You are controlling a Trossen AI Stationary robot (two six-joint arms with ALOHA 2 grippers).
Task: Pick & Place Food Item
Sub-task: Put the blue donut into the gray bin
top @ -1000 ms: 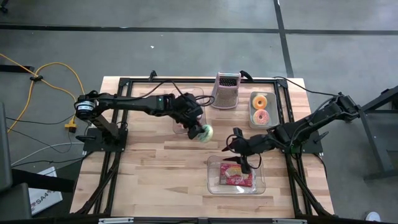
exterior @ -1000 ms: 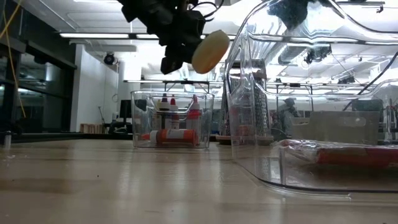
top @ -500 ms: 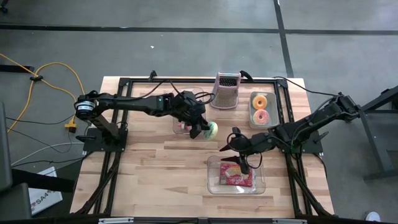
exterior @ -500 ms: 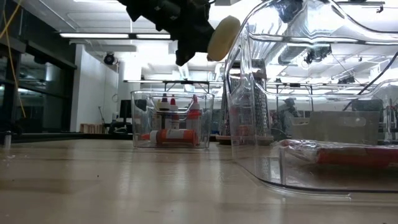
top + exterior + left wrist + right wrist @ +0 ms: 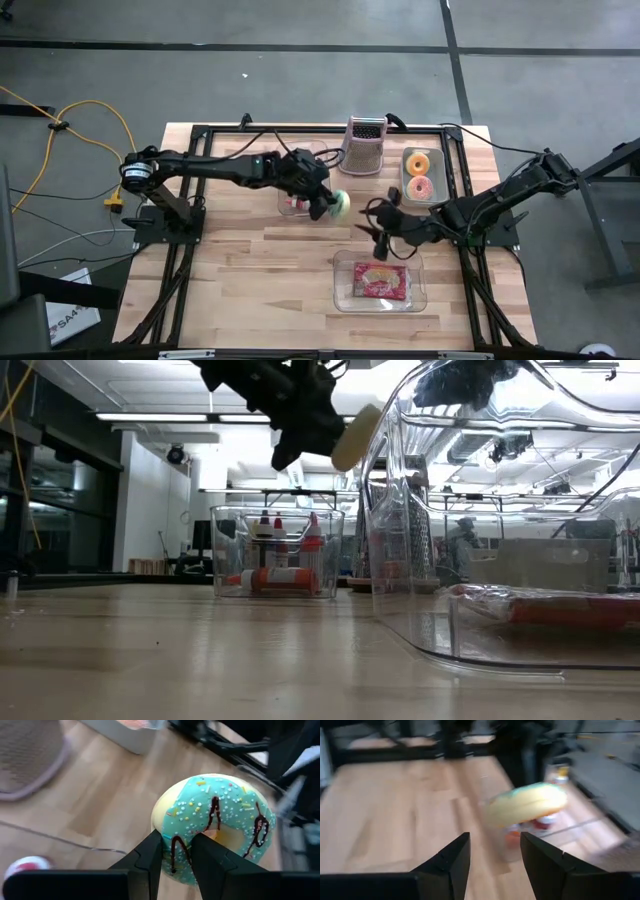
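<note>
A donut with teal icing, sprinkles and dark drizzle [image 5: 220,812] hangs in the air over the table's middle [image 5: 341,205], with my left gripper [image 5: 177,857] shut on it. In the low view the donut [image 5: 356,435] sits high, tilted on edge. My right gripper [image 5: 378,228] is open just right of the donut, with nothing between its fingers. Its wrist view looks at the blurred donut [image 5: 529,802] beyond its fingers [image 5: 452,862]. My left gripper pinches the donut's ring [image 5: 176,847] between its two fingers, at the part nearest the wrist. One finger [image 5: 150,855] lies on the outer rim, the other [image 5: 210,857] reaches toward the hole. The fingers come from the table's left, slanting down. The donut is lifted clear.
A clear container [image 5: 380,282] with a red packet stands near the front, below my right gripper. A clear bin with bottles [image 5: 296,200] sits under my left arm. A grater [image 5: 365,145] and a box with two donuts [image 5: 420,176] stand at the back.
My left gripper has tipped and turned at the wrist, carrying the donut a little toward the table's right and far side. My right gripper has swung from pointing down over the clear container to pointing left toward the donut.
</note>
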